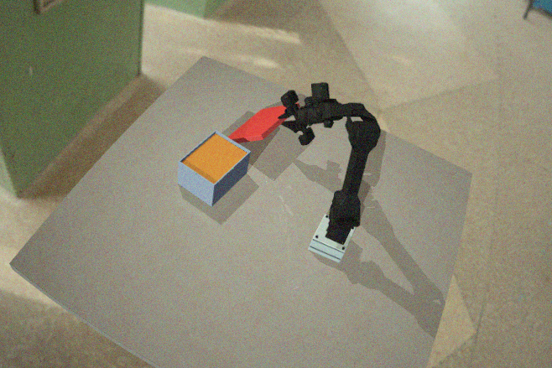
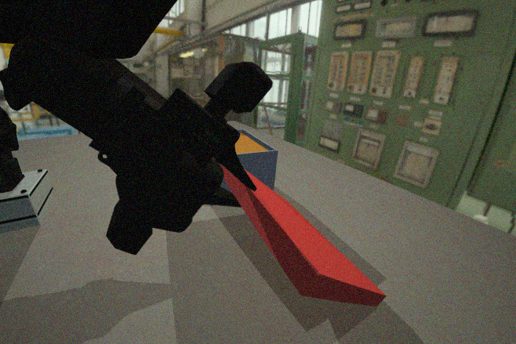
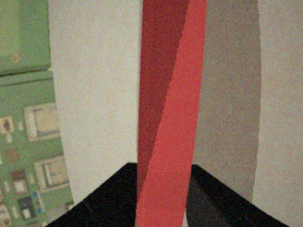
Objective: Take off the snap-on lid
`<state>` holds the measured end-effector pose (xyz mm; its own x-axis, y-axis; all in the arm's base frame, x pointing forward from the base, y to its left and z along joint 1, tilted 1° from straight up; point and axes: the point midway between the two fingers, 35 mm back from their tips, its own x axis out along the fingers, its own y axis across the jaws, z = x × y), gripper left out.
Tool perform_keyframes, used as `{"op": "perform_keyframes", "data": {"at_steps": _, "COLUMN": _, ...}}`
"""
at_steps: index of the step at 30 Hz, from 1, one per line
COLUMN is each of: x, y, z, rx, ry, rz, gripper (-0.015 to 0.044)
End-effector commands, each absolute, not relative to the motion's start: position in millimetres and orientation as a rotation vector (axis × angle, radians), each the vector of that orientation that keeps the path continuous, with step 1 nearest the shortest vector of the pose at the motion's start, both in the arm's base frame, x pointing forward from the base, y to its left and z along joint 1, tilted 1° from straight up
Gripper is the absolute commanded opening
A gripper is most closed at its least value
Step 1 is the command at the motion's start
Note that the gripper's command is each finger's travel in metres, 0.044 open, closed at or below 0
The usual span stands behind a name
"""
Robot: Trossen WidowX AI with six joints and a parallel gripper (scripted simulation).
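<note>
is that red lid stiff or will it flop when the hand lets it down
Probably stiff: the flat red lid juts straight out from the black hand, gripped at one end only, without sagging. It likely weighs little. Being tilted, it may slap down if released now.
</note>
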<state>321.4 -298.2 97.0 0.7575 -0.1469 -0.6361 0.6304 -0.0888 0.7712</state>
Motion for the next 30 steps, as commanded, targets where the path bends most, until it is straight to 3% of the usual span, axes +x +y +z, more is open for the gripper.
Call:
{"op": "perform_keyframes", "data": {"at_steps": 1, "x": 321.8, "y": -296.9, "z": 93.5, "rx": 1.530, "ry": 0.410, "rz": -0.666, "gripper": 0.0000}}
{"op": "perform_keyframes", "data": {"at_steps": 30, "x": 321.9, "y": -297.4, "z": 70.1, "rx": 1.530, "ry": 0.410, "rz": -0.666, "gripper": 0.0000}}
